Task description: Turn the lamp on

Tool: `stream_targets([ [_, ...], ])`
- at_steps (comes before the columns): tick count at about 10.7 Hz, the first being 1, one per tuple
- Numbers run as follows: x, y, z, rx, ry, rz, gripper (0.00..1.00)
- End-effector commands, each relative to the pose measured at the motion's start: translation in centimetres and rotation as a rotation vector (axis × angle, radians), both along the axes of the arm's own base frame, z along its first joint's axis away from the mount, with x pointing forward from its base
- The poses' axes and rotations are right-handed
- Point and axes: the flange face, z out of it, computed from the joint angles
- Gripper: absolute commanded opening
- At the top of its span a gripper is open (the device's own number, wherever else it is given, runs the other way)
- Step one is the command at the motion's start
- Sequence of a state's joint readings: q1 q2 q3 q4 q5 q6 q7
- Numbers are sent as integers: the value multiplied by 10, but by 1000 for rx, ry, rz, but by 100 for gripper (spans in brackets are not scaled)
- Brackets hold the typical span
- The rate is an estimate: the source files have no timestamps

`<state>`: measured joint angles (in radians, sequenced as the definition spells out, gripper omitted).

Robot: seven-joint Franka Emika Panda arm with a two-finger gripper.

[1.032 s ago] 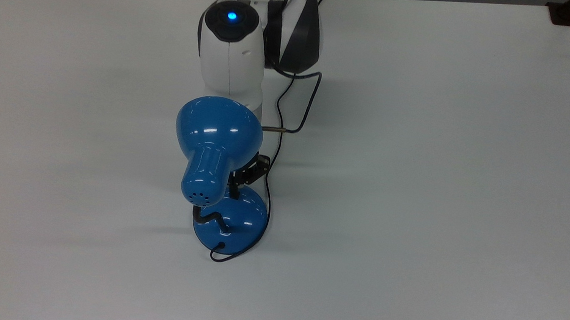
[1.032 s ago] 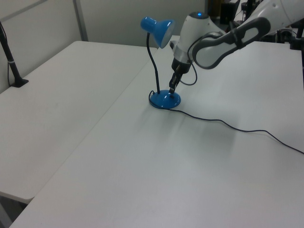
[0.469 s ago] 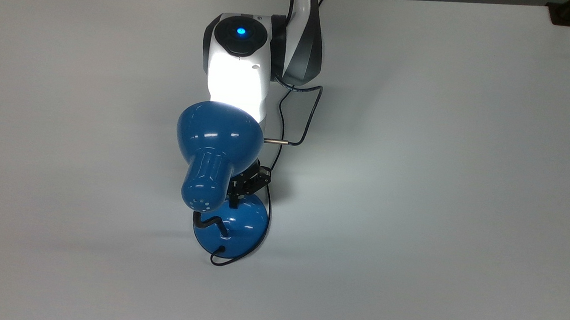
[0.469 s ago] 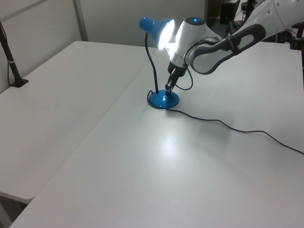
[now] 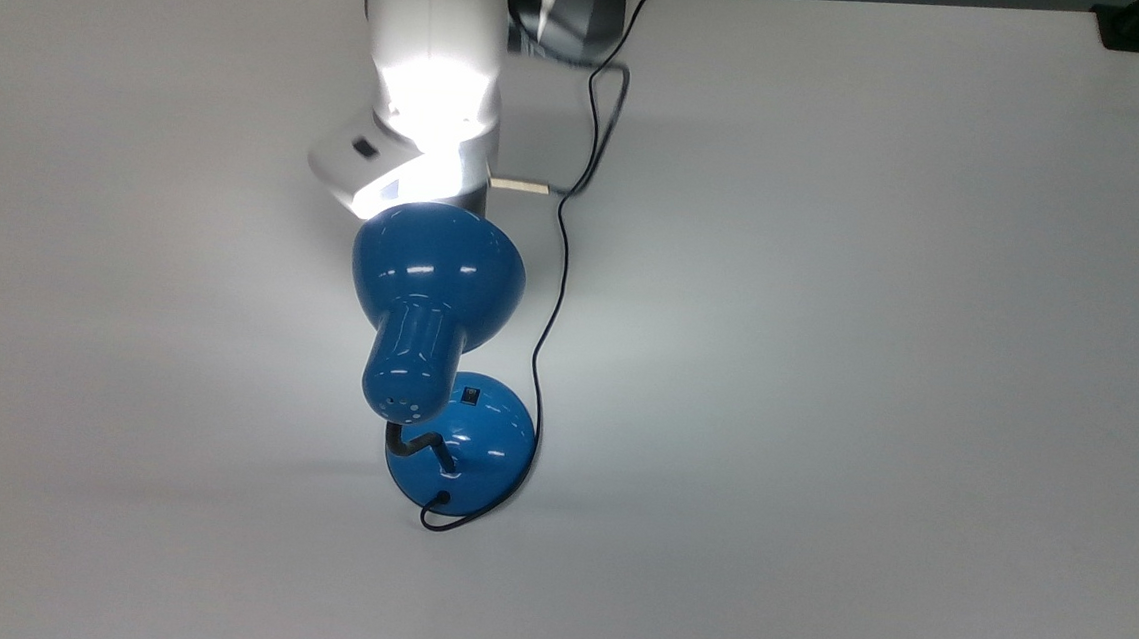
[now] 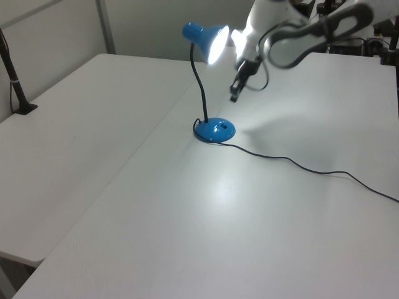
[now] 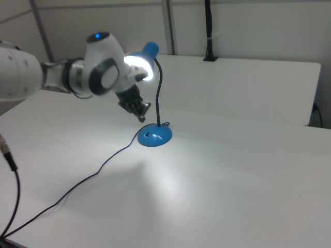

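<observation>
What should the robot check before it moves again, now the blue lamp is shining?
1. Lamp lit: ok, the shade glows and throws a bright patch on the table.
2. Gripper off the switch: ok, it hangs above the base, touching nothing.
3. Jaws holding nothing: ok.
4. Base flat on the table: ok, the lamp stands upright.
5. Cord away from the arm: ok in the left view; it trails across the table from the base.
6. Jaws open or shut: shut.
</observation>
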<state>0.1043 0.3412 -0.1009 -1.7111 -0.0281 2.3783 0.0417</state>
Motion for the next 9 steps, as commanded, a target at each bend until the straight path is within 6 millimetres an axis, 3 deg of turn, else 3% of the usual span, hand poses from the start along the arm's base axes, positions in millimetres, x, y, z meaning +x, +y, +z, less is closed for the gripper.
stream_targets([
  [1,-74,-14,78,16,183,-44,10],
  [2,-87,-20,103,19,240,-52,32],
  [3,-98,-27,118,20,308,-47,69],
  [4,-105,-38,126,35,365,-40,100],
  [9,-112,-58,163,53,395,-43,100],
])
